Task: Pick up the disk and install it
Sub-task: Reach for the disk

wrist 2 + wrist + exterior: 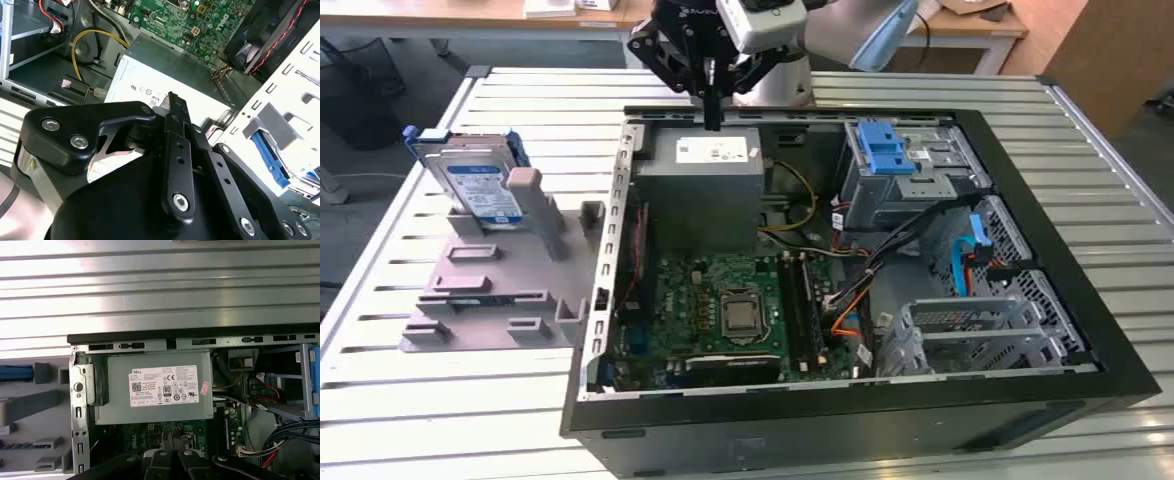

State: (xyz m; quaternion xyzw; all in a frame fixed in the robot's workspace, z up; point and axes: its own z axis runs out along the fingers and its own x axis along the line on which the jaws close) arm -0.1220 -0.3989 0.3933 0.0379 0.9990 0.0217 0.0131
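Note:
The disk (476, 187) stands on edge in a grey holder (494, 290) on the table, at the exterior view's left of the open computer case (854, 400). Its white-and-blue label faces outward and a blue carrier frame wraps it. In the first wrist view, the carrier's blue edge (15, 373) shows beside the case wall. My gripper (712, 118) hangs over the case's far edge, above the grey power-supply box (707, 190), well apart from the disk. Its black fingers (172, 107) are shut together with nothing between them, and their tips (172, 440) point at the box (155, 387).
The grey drive bay with a blue latch (894, 155) sits in the case's far corner at the exterior view's right. A motherboard (734, 310), loose cables (854, 290) and a metal cage (974, 330) lie inside the case. The slatted table (400, 400) surrounds it.

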